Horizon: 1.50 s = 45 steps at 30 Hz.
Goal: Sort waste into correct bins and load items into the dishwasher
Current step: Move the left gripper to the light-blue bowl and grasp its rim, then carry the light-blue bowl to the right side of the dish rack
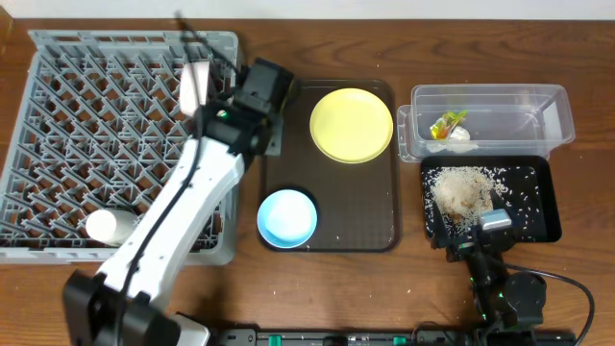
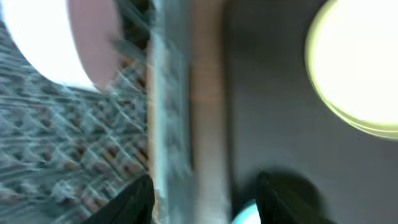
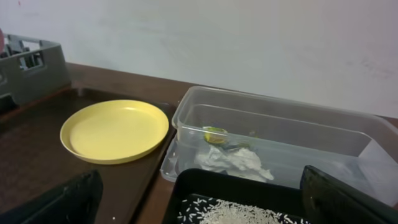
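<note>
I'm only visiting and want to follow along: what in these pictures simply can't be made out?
1. Left wrist view: motion blur smears the dish rack and the cup; no detail is readable.
2. Overhead: the left arm covers part of the rack, hiding the slots beneath.
3. Overhead: the scraps in the clear bin are too small to show fine detail.
4. Right wrist view: the bottom edge cuts off the black rice tray.

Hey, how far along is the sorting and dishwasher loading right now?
Partway. Done: a white cup and seemingly a second cup sit in the rack, scraps in the clear bin. In hand: nothing; the left hand is open at the rack's edge, the right hand open too. Left: the yellow plate and blue bowl on the tray.
</note>
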Available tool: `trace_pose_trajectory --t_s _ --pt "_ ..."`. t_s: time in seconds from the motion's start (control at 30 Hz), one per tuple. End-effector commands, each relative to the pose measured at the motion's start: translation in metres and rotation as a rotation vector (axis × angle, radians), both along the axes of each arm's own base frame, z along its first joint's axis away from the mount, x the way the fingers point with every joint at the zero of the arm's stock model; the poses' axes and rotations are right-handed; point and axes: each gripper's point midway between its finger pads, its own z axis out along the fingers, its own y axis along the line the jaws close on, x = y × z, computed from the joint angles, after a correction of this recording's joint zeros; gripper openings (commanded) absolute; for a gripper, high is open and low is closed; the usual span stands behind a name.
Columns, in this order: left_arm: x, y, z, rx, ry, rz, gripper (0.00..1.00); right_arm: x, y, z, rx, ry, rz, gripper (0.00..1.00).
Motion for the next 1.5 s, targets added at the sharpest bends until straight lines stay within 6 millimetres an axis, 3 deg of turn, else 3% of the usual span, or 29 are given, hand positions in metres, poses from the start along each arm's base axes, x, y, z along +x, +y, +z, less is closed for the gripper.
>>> trace_pose_trajectory --t_s 0.0,0.03,0.13,0.17,0.3,0.4,0.5,0.6,0.7,0.9,0.93,1.03,1.13,1.2,1.33,1.47 --pt "-0.031 -0.017 -0.014 -0.204 0.173 0.05 0.53 0.0 -0.002 -0.001 -0.009 -0.003 -0.01 0.99" --pt "-0.032 -0.014 -0.016 -0.2 0.182 0.058 0.53 0.0 -0.002 -0.001 -0.009 -0.003 -0.01 0.99" --pt "-0.037 -0.008 -0.019 -0.247 0.226 0.082 0.31 0.0 -0.002 -0.001 -0.009 -0.003 -0.01 0.99" --pt "-0.04 -0.011 -0.021 -0.27 0.249 0.078 0.31 0.0 -0.002 -0.001 -0.009 -0.003 -0.01 0.99" --pt "-0.066 -0.002 -0.041 -0.228 0.356 0.099 0.44 0.0 -0.002 -0.001 -0.009 -0.003 -0.01 0.99" --pt "-0.086 0.005 -0.066 -0.204 0.437 0.133 0.44 0.0 -0.002 -0.001 -0.009 -0.003 -0.01 0.99" --pt "-0.106 -0.001 -0.1 -0.249 0.512 0.132 0.44 0.0 -0.002 -0.001 -0.009 -0.003 -0.01 0.99" --pt "-0.11 0.0 -0.13 -0.251 0.499 0.129 0.45 0.0 -0.002 -0.001 -0.009 -0.003 -0.01 0.99" --pt "-0.109 -0.003 -0.146 -0.259 0.469 0.11 0.45 0.0 -0.002 -0.001 -0.009 -0.003 -0.01 0.99" --pt "-0.116 -0.02 -0.176 -0.261 0.456 0.069 0.44 0.0 -0.002 -0.001 -0.009 -0.003 -0.01 0.99" --pt "-0.118 -0.03 -0.182 -0.291 0.48 0.061 0.44 0.0 -0.002 -0.001 -0.009 -0.003 -0.01 0.99" --pt "-0.117 -0.057 -0.18 -0.414 0.496 0.005 0.4 0.0 -0.002 -0.001 -0.009 -0.003 -0.01 0.99" --pt "-0.11 -0.071 -0.175 -0.477 0.47 -0.03 0.36 0.0 -0.002 -0.001 -0.009 -0.003 -0.01 0.99" --pt "-0.106 -0.074 -0.174 -0.489 0.456 -0.038 0.3 0.0 -0.002 -0.001 -0.009 -0.003 -0.01 0.99" --pt "-0.105 -0.075 -0.174 -0.491 0.451 -0.04 0.08 0.0 -0.002 -0.001 -0.009 -0.003 -0.01 0.99" --pt "-0.102 -0.083 -0.168 -0.525 0.446 -0.088 0.08 0.0 -0.002 -0.001 -0.009 -0.003 -0.01 0.99"
